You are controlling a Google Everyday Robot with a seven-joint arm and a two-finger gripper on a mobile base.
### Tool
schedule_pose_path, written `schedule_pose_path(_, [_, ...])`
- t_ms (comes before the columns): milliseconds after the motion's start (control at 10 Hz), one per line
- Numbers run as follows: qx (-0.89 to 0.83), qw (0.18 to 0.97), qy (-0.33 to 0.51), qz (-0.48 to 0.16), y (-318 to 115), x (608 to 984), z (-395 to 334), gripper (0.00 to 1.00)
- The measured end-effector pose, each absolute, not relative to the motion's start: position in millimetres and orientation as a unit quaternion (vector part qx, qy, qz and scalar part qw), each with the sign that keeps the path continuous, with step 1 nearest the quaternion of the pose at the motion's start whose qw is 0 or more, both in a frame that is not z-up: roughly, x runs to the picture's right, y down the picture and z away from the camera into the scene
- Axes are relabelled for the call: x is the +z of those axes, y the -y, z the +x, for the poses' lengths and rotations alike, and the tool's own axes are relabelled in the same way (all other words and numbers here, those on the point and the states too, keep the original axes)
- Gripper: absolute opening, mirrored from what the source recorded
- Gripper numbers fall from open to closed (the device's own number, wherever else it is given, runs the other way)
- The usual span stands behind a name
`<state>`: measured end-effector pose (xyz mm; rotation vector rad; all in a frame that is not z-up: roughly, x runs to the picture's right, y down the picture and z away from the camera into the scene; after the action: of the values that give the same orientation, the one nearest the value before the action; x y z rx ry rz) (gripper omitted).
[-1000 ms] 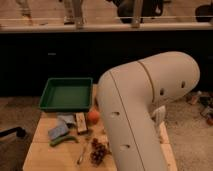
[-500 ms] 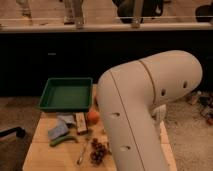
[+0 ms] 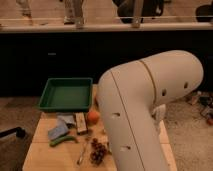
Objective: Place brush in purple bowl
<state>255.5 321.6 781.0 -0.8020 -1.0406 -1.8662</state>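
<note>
**Arm blocks the right of the table; claw hidden and clenched**

Nearest the camera, the robot's big white arm (image 3: pixel 142 115) fills the lower right, its elbow bent and its forearm running down out of frame. The gripper itself is hidden behind the arm or below the edge; it is clenched, and what, if anything, it grasps cannot be told.

Left of the arm, on the pale wooden table (image 3: pixel 42 150):
- cluster of dark red grapes (image 3: pixel 98 151) at the front, close against the arm
- slim silvery utensil (image 3: pixel 82 154) just left of the grapes, lying lengthwise
- green elongated item (image 3: pixel 62 141) further left, lying flat
- crumpled light blue cloth (image 3: pixel 58 128) behind the green item
- small brown rectangular block (image 3: pixel 80 122) just beside the cloth
- round orange fruit-like object (image 3: pixel 93 117) right of the block, next to the arm

Farther back, a shallow rectangular green plastic tray (image 3: pixel 66 94) sits at the table's rear edge.

The brush cannot be identified with certainty. The purple bowl is not visible; the arm covers the table's right side.

Behind the table runs a dark counter front (image 3: pixel 60 55) with a pale ledge on top.
</note>
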Motion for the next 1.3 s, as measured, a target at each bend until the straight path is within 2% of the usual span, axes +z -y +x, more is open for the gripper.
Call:
schedule_pose_path(400, [-0.742,0.42,0.414,-0.32,-317.8,783.5,258.0,0.0])
schedule_pose_path(700, [-0.728,0.458,0.398,-0.319,-301.6,791.5,275.8,0.0])
schedule_pose_path(1300, [-0.717,0.5,0.376,-0.307,-284.9,782.4,285.9,0.0])
